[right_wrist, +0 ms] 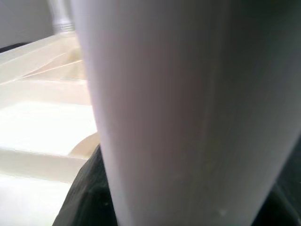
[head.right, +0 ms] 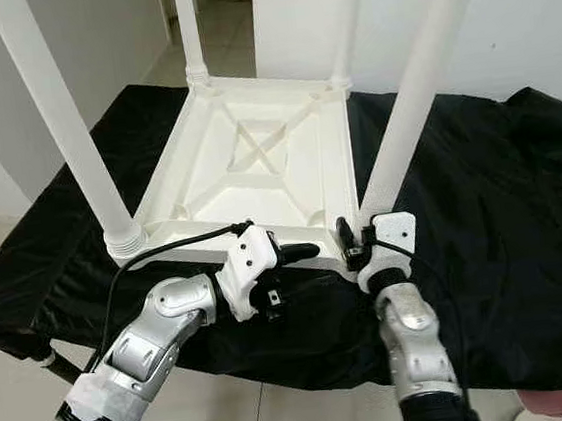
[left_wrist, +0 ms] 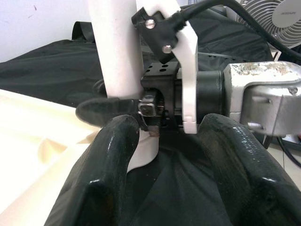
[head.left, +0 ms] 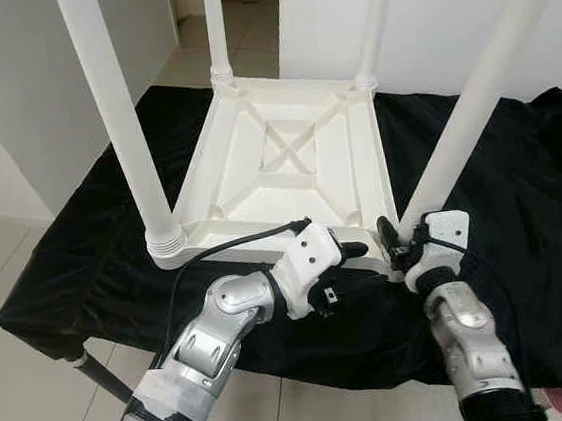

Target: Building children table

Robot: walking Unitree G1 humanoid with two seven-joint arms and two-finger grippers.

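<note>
White moulded plastic makes up the children's table (head.left: 286, 160), which lies upside down on a desk draped in black cloth (head.left: 84, 251). Its underside is a shallow tray with raised ribs forming a cross in the middle, and smooth round legs rise from the corners. The near left leg (head.left: 120, 117) ends in a ridged, threaded collar at its socket; the near right leg (head.left: 479, 89) leans up and to the right from the near right corner. Two far legs (head.left: 214, 26) stand at the back corners.

At the foot of the near right leg sits the right gripper (head.left: 397, 243), its black fingers clamped on the leg just above the socket; the right wrist view is close up against the smooth, pale curve of that leg, with the ribbed underside beside it. The left gripper (head.left: 351, 253) lies along the table's near edge, pointing toward the right gripper and just short of it. In the left wrist view its glossy, rounded black fingers (left_wrist: 108, 169) stand apart with nothing between them, aimed at the base of the leg and the right gripper's white and silver housing.

Pale floor tiles (head.left: 4, 250) surround the desk, white walls stand behind, and a grey fan (left_wrist: 277, 19) shows in the left wrist view.
</note>
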